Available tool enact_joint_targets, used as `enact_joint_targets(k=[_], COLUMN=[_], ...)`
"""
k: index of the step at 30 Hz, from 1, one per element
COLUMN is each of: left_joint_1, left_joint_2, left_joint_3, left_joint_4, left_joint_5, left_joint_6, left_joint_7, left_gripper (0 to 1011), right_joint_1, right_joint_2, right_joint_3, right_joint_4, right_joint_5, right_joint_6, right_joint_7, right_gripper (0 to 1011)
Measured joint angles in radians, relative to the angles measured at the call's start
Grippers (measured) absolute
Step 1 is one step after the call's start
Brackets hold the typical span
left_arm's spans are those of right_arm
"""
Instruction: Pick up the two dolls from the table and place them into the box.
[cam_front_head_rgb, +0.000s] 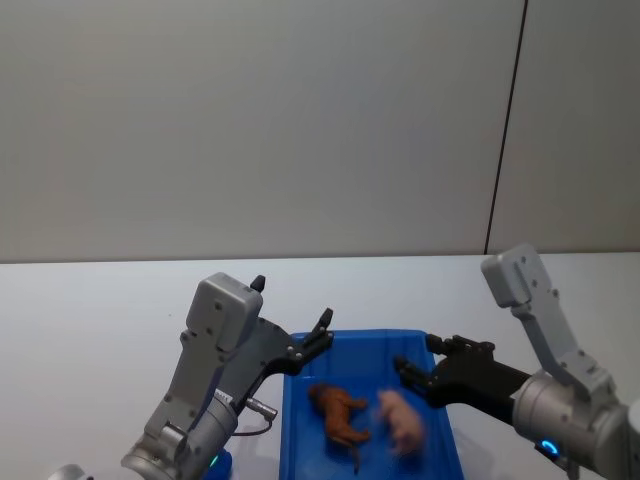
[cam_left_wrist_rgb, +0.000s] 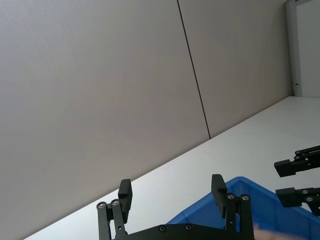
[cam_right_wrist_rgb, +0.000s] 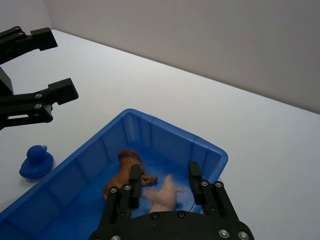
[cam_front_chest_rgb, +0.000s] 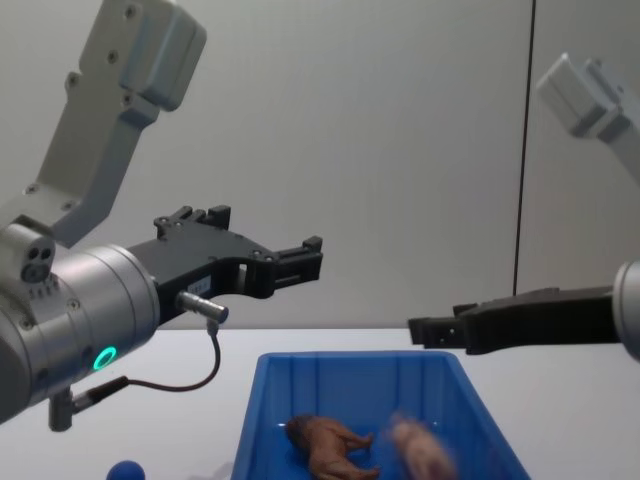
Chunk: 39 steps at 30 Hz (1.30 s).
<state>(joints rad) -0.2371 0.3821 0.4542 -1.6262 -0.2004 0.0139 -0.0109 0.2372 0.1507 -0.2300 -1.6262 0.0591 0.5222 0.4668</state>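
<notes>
The blue box (cam_front_head_rgb: 440, 420) stands on the white table (cam_front_head_rgb: 100, 300) between my two arms. Inside it the brown doll (cam_front_head_rgb: 338, 412) lies on its side, and the pale pink doll (cam_front_head_rgb: 400, 420), smeared by motion, is right beside it on the box floor. From the right wrist view the brown doll (cam_right_wrist_rgb: 125, 172) and pink doll (cam_right_wrist_rgb: 162, 195) lie below my right gripper (cam_right_wrist_rgb: 165, 182). My right gripper (cam_front_head_rgb: 410, 375) hovers open and empty over the box's right side. My left gripper (cam_front_head_rgb: 318, 335) hangs open and empty above the box's far left corner.
A small blue toy (cam_right_wrist_rgb: 36, 161) sits on the table just outside the box's left wall, also seen as a blue ball (cam_front_chest_rgb: 125, 470) low in the chest view. A grey wall stands behind the table.
</notes>
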Motion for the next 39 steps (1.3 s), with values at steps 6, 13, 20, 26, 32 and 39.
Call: enact_joint_targets(k=[6,13,20,26,32,39], left_joint_1=[0.0,0.0,0.0,0.0,0.0,0.0], left_joint_2=[0.0,0.0,0.0,0.0,0.0,0.0], left_joint_3=[0.0,0.0,0.0,0.0,0.0,0.0], left_joint_4=[0.0,0.0,0.0,0.0,0.0,0.0], left_joint_5=[0.0,0.0,0.0,0.0,0.0,0.0], left_joint_6=[0.0,0.0,0.0,0.0,0.0,0.0], left_joint_7=[0.0,0.0,0.0,0.0,0.0,0.0], left_gripper=[1002,1001,1002,1001,1001,1001], right_joint_1=[0.017,0.023,0.006,-0.019,-0.053,-0.078], right_joint_2=[-0.006,-0.007,0.0,0.006,0.015,0.022], right_joint_3=[-0.004,-0.001,0.01,0.02,0.03,0.038], right_joint_4=[0.025,0.038,0.025,0.0,-0.032,-0.057], right_joint_5=[-0.002,-0.002,0.009,0.02,0.028,0.033], right_joint_6=[-0.002,0.001,0.004,0.0,-0.016,-0.028], right_joint_7=[0.005,-0.029,-0.097,-0.167,-0.236,-0.287], right_gripper=[694,927,1001,1001,1001,1001])
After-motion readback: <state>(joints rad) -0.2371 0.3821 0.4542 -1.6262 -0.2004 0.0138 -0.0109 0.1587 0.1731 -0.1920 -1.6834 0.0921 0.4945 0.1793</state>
